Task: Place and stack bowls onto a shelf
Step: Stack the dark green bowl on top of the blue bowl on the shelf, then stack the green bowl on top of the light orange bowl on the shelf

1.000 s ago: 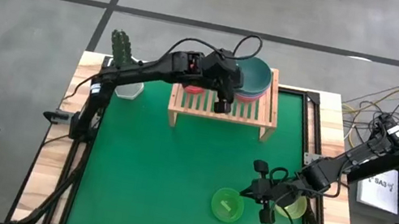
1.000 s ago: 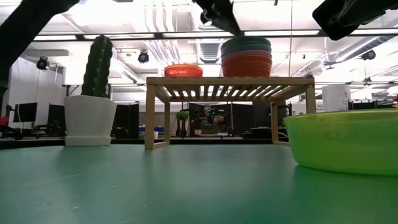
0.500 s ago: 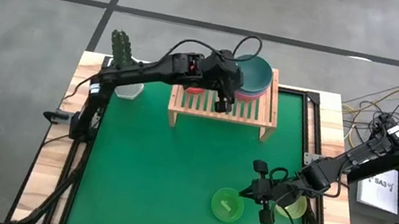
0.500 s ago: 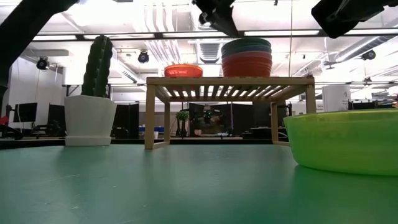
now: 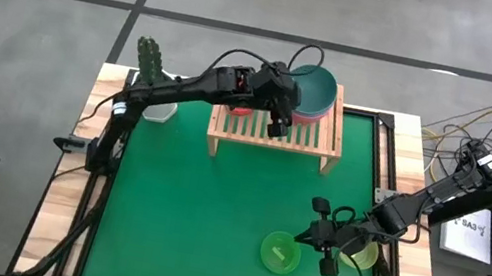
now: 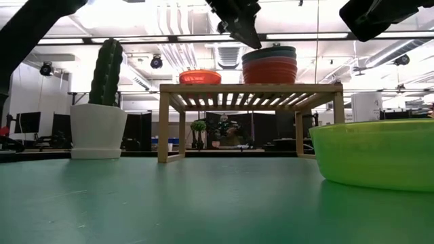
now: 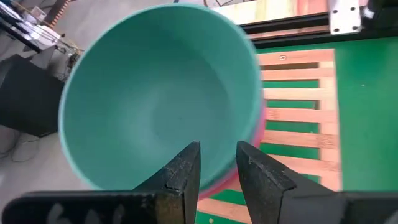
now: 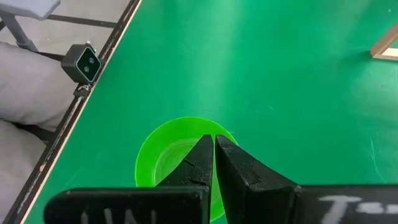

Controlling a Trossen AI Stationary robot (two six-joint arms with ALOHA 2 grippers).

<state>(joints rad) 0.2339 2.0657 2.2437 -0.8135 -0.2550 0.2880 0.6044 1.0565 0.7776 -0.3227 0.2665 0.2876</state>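
My left jaws (image 5: 277,126) have drifted slightly toward the teal bowl (image 7: 155,99) atop the stack on the shelf (image 5: 226,135), slightly parted, empty. Right jaws (image 8: 213,163) nearly closed over the green bowl (image 5: 279,252). Nudging could topple the stack.

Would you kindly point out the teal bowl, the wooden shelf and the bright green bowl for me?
teal bowl (image 7: 155,99): left wrist view, inner hollow.
shelf (image 6: 251,87): low view, front rail of the top.
bright green bowl (image 5: 277,253): high view, inside bottom.

Left claw (image 7: 216,163) extended far — fingers slightly parted; right claw (image 8: 213,154) low (fingers pressed together).
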